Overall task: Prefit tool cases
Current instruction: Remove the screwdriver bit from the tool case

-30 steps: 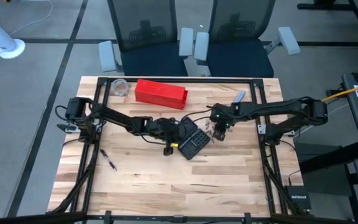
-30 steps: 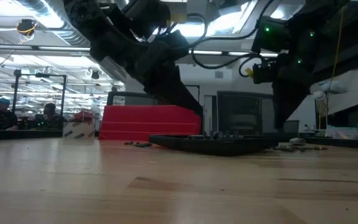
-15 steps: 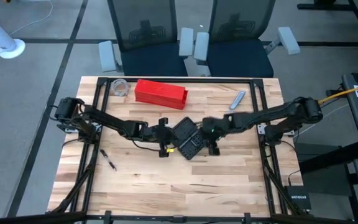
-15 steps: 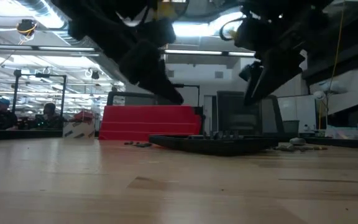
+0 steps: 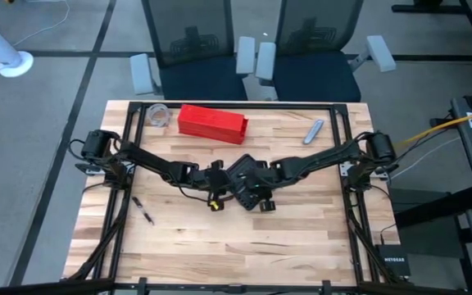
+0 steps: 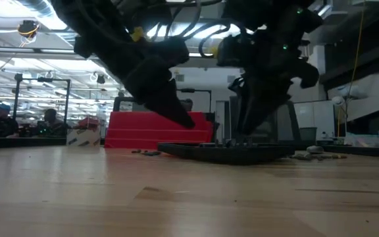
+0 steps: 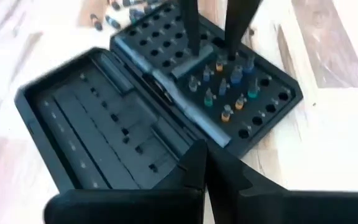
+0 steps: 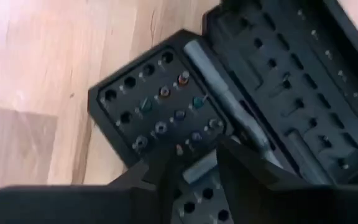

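Tool case (image 7: 166, 106) lies open under the right claw (image 8: 191, 163), fingers apart; left claw (image 7: 205, 163) together. Seemingly, descending off-centre could dislodge seated bits (image 7: 229, 93).

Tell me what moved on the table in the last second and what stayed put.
The right gripper swung in from beside the open black plastic tool case to hang over its socketed half, fingers apart astride a grey bar there. The left gripper, shut, stayed at the case's other edge. Case, long red box and wooden table kept their places.
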Robot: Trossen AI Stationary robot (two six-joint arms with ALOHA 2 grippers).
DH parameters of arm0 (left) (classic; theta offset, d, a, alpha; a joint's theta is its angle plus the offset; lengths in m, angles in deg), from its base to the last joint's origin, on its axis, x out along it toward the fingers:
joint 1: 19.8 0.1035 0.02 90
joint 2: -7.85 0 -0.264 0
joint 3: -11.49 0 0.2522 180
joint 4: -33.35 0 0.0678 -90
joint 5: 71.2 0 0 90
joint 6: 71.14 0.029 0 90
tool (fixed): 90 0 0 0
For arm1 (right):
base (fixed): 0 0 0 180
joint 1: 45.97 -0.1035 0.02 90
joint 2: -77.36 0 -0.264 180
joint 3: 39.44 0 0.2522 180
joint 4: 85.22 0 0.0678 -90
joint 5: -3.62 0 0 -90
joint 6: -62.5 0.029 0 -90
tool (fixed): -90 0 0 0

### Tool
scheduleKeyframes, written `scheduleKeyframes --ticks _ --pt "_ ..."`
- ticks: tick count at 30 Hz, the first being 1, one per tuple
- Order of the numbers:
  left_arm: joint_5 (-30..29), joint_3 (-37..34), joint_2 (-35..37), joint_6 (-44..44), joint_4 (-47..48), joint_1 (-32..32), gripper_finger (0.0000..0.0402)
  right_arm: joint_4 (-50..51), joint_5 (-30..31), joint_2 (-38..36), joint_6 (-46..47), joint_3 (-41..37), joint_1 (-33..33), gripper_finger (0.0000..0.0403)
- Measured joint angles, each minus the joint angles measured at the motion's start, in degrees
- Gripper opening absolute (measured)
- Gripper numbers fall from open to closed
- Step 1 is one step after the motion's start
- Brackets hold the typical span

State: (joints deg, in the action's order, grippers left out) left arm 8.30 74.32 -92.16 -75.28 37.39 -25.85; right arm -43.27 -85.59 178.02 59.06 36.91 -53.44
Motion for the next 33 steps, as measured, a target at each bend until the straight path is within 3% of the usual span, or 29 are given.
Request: scheduleKeyframes --ticks 15,28,33 --pt "-0.13 -0.01 -0.5 -1.49 -2.87 -0.34 0.0 0.15 -2.91 1.38 -0.26 -0.37 -0.02 0.0109" --pt "2.36 -0.01 -2.18 -1.49 -8.3 -0.34 0.0 -1.37 -3.46 3.77 -0.31 -0.36 -0.02 0.0013" --pt "4.08 0.39 -6.56 -2.36 -13.39 -0.34 0.0 -1.27 -3.46 3.78 -0.02 -0.33 -0.02 0.0006"
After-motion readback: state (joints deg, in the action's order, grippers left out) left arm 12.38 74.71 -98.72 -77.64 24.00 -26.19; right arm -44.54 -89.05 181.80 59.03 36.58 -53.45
